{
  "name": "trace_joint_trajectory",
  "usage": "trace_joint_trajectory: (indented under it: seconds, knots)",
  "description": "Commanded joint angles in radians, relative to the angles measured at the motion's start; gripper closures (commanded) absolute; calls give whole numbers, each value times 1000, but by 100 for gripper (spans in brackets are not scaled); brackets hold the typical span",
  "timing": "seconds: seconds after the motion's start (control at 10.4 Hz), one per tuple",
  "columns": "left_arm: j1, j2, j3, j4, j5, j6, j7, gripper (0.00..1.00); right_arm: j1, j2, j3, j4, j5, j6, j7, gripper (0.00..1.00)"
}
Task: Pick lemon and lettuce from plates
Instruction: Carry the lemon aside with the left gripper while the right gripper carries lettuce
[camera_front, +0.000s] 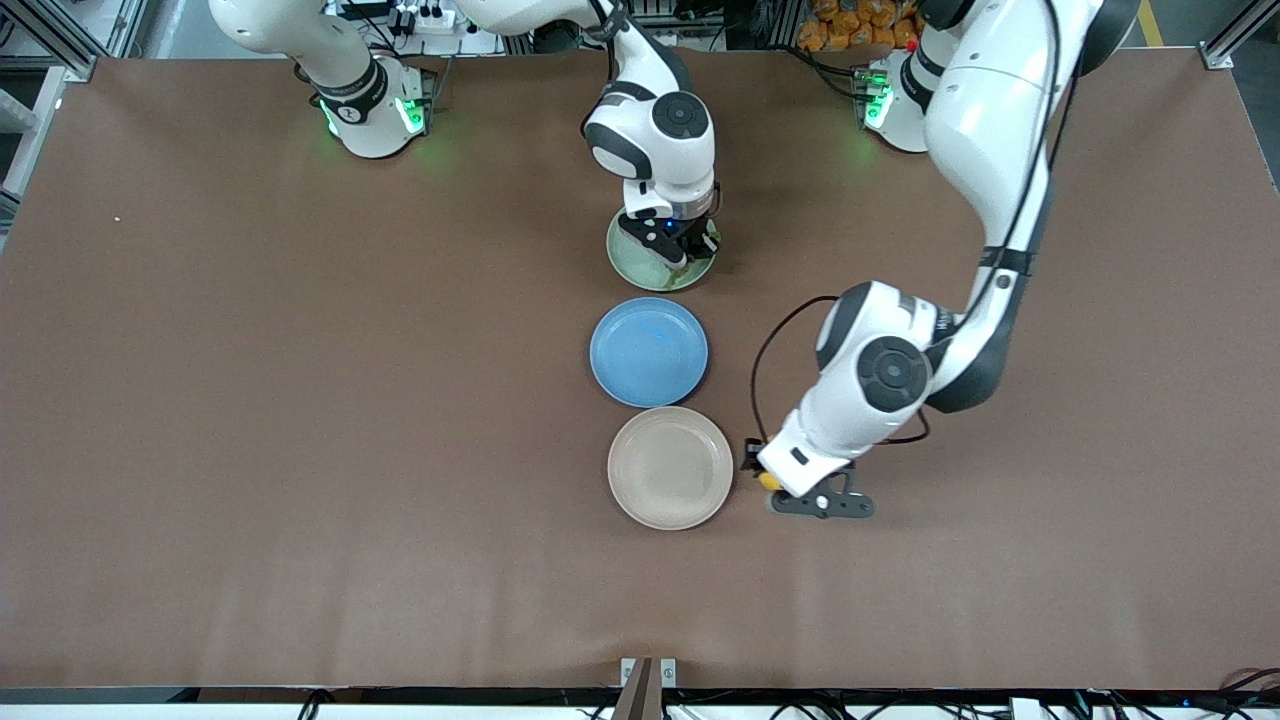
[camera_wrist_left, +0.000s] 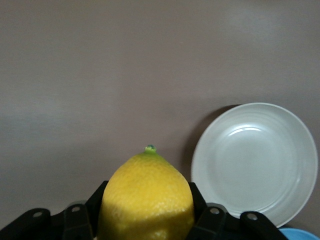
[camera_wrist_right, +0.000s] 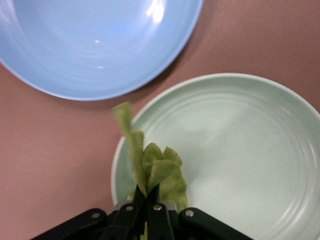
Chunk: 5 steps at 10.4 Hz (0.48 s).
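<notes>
My left gripper is shut on the yellow lemon, well above the bare table beside the beige plate, toward the left arm's end. In the left wrist view the lemon fills the gripper, with the beige plate, which holds nothing, beside it. My right gripper is over the pale green plate, shut on the lettuce. In the right wrist view the fingers pinch the crinkled leaf at the gripper, over the green plate's rim.
A blue plate holding nothing lies between the green and beige plates; it also shows in the right wrist view. Brown table stretches wide toward both ends.
</notes>
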<state>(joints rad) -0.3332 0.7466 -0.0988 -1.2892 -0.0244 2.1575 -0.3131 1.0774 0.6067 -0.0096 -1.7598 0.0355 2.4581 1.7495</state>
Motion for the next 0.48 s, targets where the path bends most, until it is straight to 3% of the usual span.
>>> trace_joint_trajectory:
  seconds: [0.0,0.38]
  knots:
    - [78,-42,-5,-25,-9,-68,98,63,-36,-67,2,-10,-16,-18,-4,100]
    - [184,-46,4,-29,26,-131,188,62,-187,-94,3,-10,-14,-37,-186,100]
